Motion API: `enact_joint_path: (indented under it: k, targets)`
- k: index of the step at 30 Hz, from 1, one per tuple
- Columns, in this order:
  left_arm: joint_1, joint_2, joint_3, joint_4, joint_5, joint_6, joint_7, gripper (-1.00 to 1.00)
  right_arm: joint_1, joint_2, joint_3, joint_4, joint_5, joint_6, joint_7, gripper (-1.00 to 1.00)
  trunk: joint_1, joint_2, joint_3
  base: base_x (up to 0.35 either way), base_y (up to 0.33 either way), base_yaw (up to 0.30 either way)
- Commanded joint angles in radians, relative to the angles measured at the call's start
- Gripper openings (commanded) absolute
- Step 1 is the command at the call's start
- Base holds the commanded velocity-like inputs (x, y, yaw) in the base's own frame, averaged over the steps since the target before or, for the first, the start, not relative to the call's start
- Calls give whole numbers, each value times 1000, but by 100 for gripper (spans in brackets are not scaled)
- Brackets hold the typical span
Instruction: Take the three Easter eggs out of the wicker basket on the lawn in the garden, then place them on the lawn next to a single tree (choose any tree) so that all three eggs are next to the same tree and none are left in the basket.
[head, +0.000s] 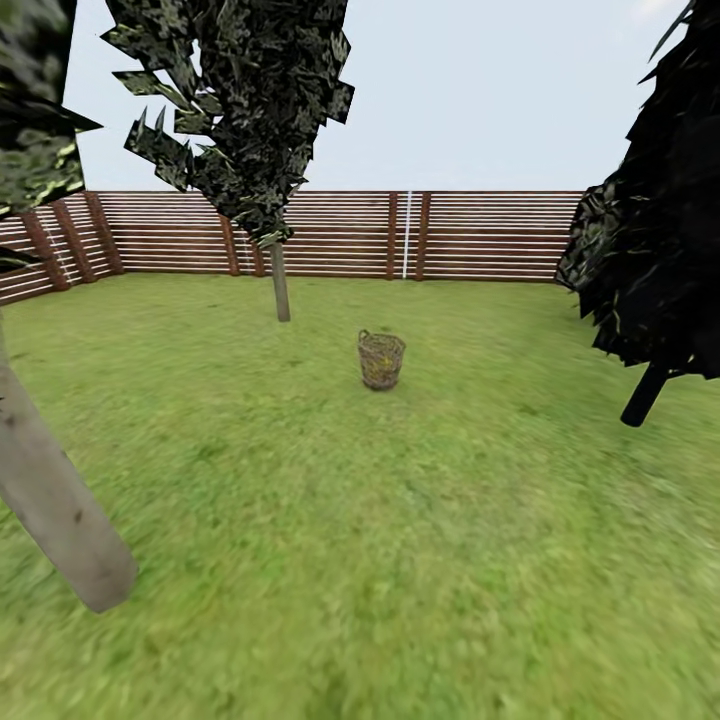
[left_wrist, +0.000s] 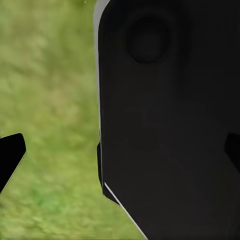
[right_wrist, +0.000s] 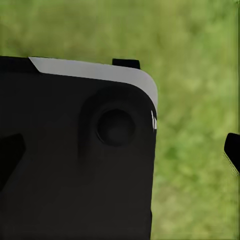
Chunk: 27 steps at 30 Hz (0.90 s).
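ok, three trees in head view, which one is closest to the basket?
The thin-trunked tree by the fence, just behind and left of the wicker basket. The thick leaning trunk at near left and the near-black tree at right stand farther off.

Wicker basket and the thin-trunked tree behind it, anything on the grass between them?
Nothing: in the head view, just bare lawn lies between the wicker basket and that tree's trunk.

A small round basket of brown woven wicker (head: 381, 359) shows yellow flecks. The flat lawn (head: 400, 540) is mottled green. The slatted wooden fence (head: 340, 235) is reddish brown. Dark blocky foliage (head: 245, 100) carries pale green blotches; the thick trunk (head: 55, 500) is grey-brown.
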Motion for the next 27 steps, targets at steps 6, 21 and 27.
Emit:
enact_joint_path:
  k: [6,21,27]
  targets:
    - [1,-1,0,-2,0,-1,1,100,0,0,0,1,5,-3,-1,100,1,0,-1,315,0,0]
    - [1,0,0,-2,-1,-1,1,100,-1,0,0,1,5,-3,-1,100,1,0,-1,315,0,0]
    - [1,-1,0,-2,-1,-1,1,100,0,0,0,1,5,-3,-1,100,1,0,-1,315,0,0]
